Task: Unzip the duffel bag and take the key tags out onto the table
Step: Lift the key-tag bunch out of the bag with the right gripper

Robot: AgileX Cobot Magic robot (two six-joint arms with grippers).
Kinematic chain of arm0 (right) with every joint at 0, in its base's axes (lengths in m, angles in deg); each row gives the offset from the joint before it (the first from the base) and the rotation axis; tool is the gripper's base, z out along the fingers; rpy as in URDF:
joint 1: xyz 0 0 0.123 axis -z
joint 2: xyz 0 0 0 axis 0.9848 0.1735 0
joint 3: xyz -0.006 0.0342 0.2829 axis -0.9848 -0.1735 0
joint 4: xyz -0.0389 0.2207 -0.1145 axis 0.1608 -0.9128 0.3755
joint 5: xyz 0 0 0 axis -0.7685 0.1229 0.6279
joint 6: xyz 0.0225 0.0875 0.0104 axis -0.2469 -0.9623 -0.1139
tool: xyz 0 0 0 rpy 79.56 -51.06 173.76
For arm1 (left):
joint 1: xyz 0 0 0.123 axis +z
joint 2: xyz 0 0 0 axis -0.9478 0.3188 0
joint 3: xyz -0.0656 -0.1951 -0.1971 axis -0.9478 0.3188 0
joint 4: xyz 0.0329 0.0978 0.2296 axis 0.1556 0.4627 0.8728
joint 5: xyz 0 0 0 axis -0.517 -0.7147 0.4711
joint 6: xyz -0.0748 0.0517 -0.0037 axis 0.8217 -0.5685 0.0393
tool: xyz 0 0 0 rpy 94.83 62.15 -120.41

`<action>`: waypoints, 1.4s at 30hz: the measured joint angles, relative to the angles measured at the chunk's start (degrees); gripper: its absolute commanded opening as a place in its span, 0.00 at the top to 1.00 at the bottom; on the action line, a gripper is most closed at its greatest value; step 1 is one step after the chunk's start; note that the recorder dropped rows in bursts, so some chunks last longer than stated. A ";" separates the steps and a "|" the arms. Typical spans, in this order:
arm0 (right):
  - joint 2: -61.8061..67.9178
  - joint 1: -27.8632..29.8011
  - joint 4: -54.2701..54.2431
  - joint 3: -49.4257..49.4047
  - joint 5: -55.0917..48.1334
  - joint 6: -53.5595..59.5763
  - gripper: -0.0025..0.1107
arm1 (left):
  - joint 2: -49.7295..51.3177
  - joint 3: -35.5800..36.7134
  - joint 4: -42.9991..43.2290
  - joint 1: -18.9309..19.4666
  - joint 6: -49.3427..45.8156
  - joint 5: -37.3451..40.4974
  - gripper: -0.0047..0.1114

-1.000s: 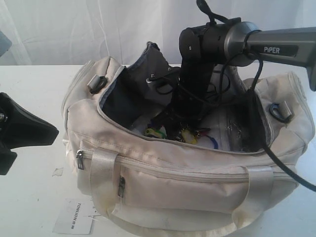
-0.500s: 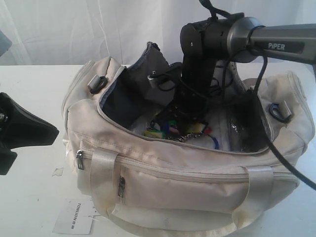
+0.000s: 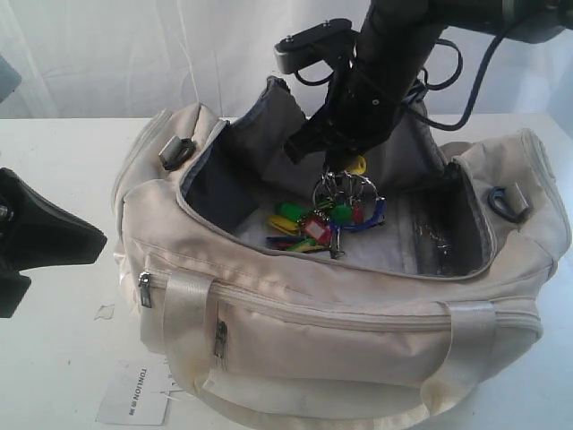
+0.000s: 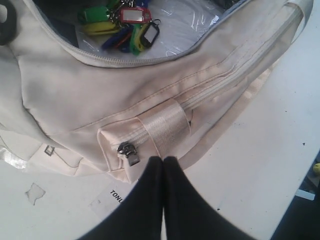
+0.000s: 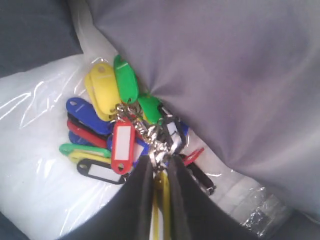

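The duffel bag (image 3: 358, 331) sits unzipped on the white table (image 3: 54, 358), its main opening gaping and the grey lining showing. The right arm reaches down into that opening. The right fingers (image 5: 140, 195) are pinched narrow on the metal rings of the key tags (image 3: 318, 224), with a yellow tag caught between them. The bunch of red, yellow, blue, green and black tags hangs below the fingers, inside the bag's mouth and over clear plastic wrapping at the bottom. The lowest tags touch that plastic. The left fingers (image 4: 147, 195) are pressed together with nothing between them. They hover over the table just outside the bag's front, near a grey zipper pull (image 4: 125, 151) and a pale webbing handle (image 4: 167, 127). A white paper label (image 3: 134, 394) lies on the table by the bag's front corner.
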 measured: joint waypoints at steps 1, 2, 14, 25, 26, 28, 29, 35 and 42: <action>-0.61 0.00 0.00 -0.04 0.12 0.00 0.98 | 0.00 0.00 0.00 0.00 0.00 0.00 0.96; -1.16 0.00 0.00 -0.04 0.23 0.00 0.98 | 0.00 0.00 0.00 0.00 0.00 0.00 0.96; -10.06 0.00 -0.53 -0.04 -0.06 0.00 0.98 | 0.00 0.00 0.00 0.00 0.00 0.00 0.96; -19.99 0.00 -7.60 -0.04 -2.86 2.51 0.98 | 0.00 0.00 0.00 0.00 0.00 0.00 0.96; -21.07 0.00 -8.50 -0.04 -3.13 2.99 0.98 | 0.00 0.00 0.00 0.00 -0.11 0.00 0.96; -23.05 0.00 -10.81 -0.04 -3.68 4.04 0.98 | 0.00 0.00 0.11 0.00 -0.11 -0.03 0.96; -23.90 0.00 -11.74 -0.04 -4.09 4.34 0.98 | 0.00 0.00 0.37 0.00 -0.11 -0.19 0.96; -26.42 0.00 -17.84 -0.04 -6.81 7.21 0.98 | -0.53 0.00 6.90 0.00 3.61 -1.11 0.96; -26.57 -4.61 -20.43 -0.04 -7.16 8.27 0.98 | -6.53 -0.12 27.89 0.00 20.47 -1.98 0.96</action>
